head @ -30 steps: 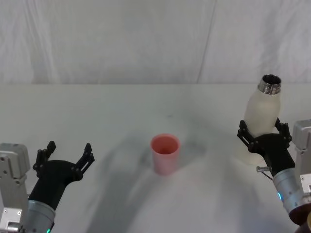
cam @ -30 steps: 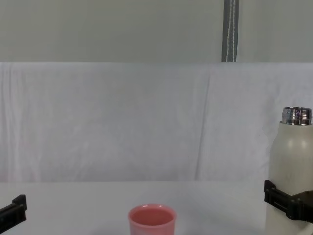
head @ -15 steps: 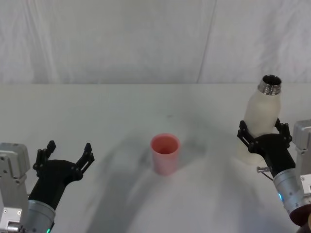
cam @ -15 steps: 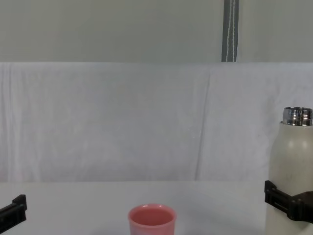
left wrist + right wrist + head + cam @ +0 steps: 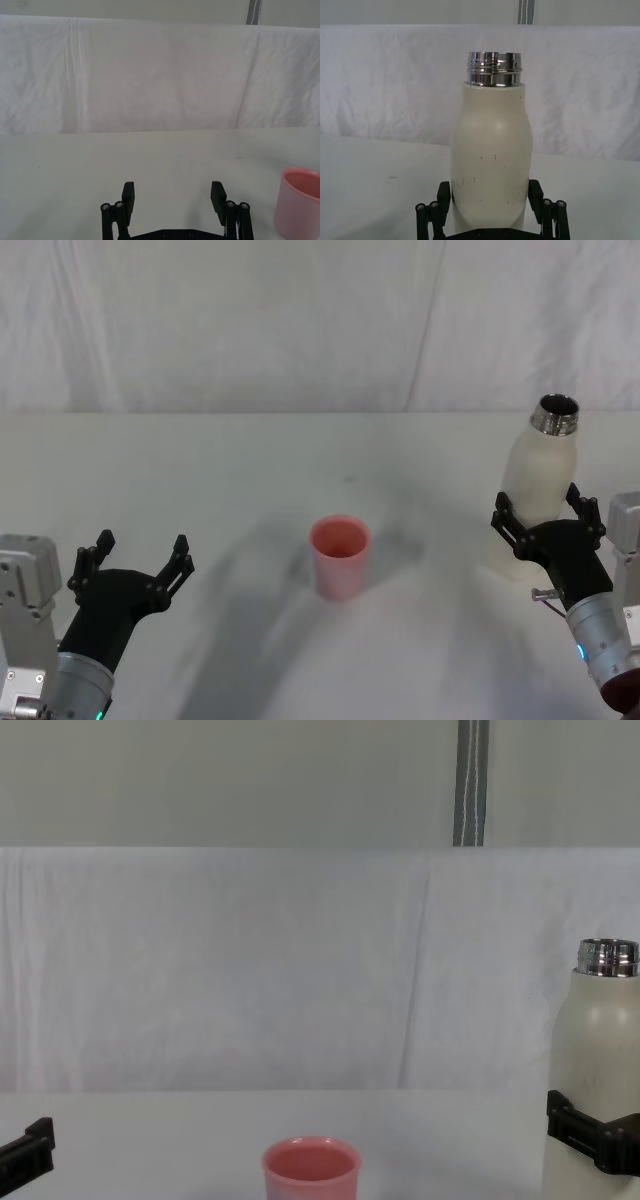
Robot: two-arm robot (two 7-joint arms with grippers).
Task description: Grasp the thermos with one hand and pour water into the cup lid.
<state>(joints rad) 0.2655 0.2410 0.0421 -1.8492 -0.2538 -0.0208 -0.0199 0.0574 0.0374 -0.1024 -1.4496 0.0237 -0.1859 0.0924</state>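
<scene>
Right end effector spread, fingers flanking tall cream-white matte thermos low for stable pouring grasp; left end effector spread, idle beside salmon-pink cup lid.

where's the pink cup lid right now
In the head view the small salmon-pink round cup lid stands upright mid-table, between the idle left pincer and the tall cream-white thermos on the right.

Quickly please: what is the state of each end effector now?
Left end effector: open, holding nothing.
Right end effector: open, fingers either side of the thermos.
</scene>
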